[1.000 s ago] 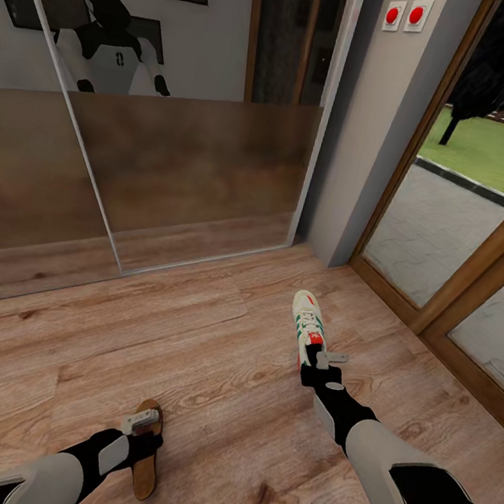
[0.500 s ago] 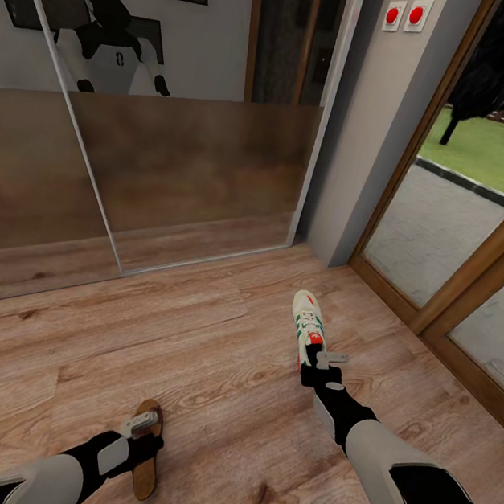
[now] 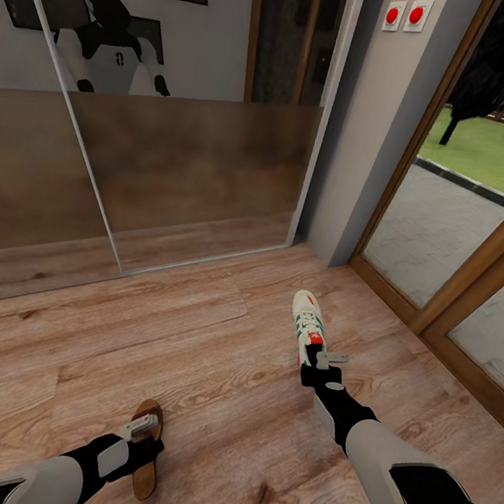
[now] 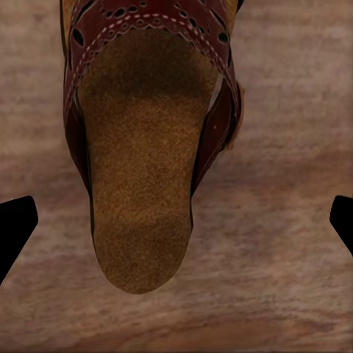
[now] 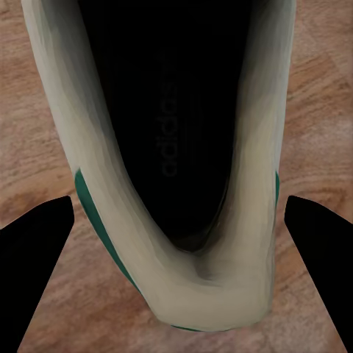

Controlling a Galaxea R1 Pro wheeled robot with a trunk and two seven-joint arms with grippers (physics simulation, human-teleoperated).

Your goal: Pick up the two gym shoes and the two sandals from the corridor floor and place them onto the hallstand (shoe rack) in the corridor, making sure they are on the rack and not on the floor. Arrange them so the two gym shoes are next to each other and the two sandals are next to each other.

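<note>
Progress is nil: gym shoe [image 3: 307,322] and sandal [image 3: 146,450] lie on the corridor floor [image 3: 210,359], the sandal straddled by the wide-open left end effector, the gym shoe with the right end effector's fingers closed in against its sides.

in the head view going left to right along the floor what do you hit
left gripper → sandal → gym shoe → right gripper → glass door's wooden frame
</note>
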